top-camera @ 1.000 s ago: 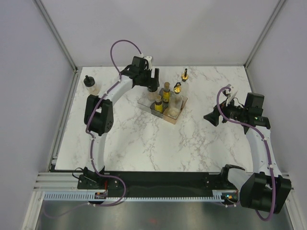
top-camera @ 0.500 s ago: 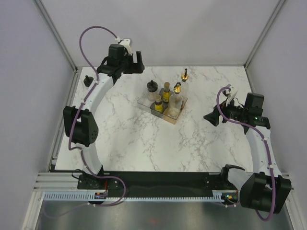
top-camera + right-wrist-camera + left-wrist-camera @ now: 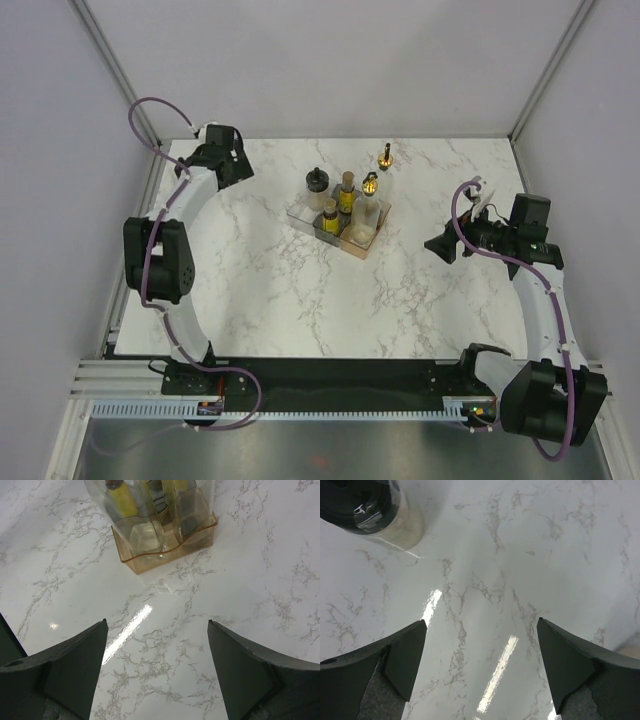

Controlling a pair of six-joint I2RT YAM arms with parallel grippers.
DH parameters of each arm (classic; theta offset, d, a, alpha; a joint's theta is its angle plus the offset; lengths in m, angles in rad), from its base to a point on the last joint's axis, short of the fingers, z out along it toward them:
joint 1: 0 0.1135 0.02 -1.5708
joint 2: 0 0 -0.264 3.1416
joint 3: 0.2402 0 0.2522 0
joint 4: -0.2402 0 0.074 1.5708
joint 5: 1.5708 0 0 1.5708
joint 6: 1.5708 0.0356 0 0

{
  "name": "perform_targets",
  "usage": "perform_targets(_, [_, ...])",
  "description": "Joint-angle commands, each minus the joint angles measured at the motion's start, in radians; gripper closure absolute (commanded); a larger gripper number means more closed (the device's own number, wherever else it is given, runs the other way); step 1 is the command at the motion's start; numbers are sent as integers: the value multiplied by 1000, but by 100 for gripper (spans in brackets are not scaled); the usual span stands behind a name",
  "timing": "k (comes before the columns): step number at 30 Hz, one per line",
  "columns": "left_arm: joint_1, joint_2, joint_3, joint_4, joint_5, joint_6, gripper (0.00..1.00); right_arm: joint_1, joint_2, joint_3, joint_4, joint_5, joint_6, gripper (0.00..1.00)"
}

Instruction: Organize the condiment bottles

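Left jaws are positioned at the far-left corner of the tabletop [image 3: 300, 300], spread wide with nothing between the fingers [image 3: 402, 662]; only bare marble is framed there. A squat black-capped bottle [image 3: 367, 505] is stood just ahead and off to one side, untouched, and is cut off by the top-left of the left wrist view. The wide opening this close is judged as set up for a grasp on it, since it is stood well apart from the rest. In the top view only part of this bottle's black cap is seen. The rest is taken to be hidden by the left arm [image 3: 185, 195].

The compartment tray [image 3: 298, 212] is placed around mid-tabletop, toward the far edge. A nearer amber bottle [image 3: 330, 213] and a farther amber bottle [image 3: 347, 192] are held upright in it, yellow labels showing. A tall gold-pourer bottle [image 3: 371, 193] is stood at its right side. A second squat black-capped bottle [image 3: 318, 184] is at the tray's far-left end; inside a compartment or just beside the rim cannot be told. A lone gold-pourer bottle [image 3: 385, 156] is stood by the far edge, apart from the tray, and is judged not yet sorted.

Right jaws are held near the right edge, wide open and empty, pointed at the tray's peach end [image 3: 170, 552]. They are judged parked out of the left arm's way. In the right wrist view the bottle tops are cut off by the frame. A pale clear shape in the peach compartment cannot be identified.
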Motion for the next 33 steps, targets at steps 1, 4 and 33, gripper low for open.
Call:
perform_targets(1, [28, 87, 74, -59, -180, -85, 0, 7, -6, 27, 7, -19, -26, 10])
perform_targets(4, [74, 135, 106, -79, -188, -89, 0, 7, -10, 27, 8, -17, -26, 10])
perform_targets(33, [218, 397, 497, -76, -94, 69, 10, 17, 10, 29, 5, 6, -33, 10])
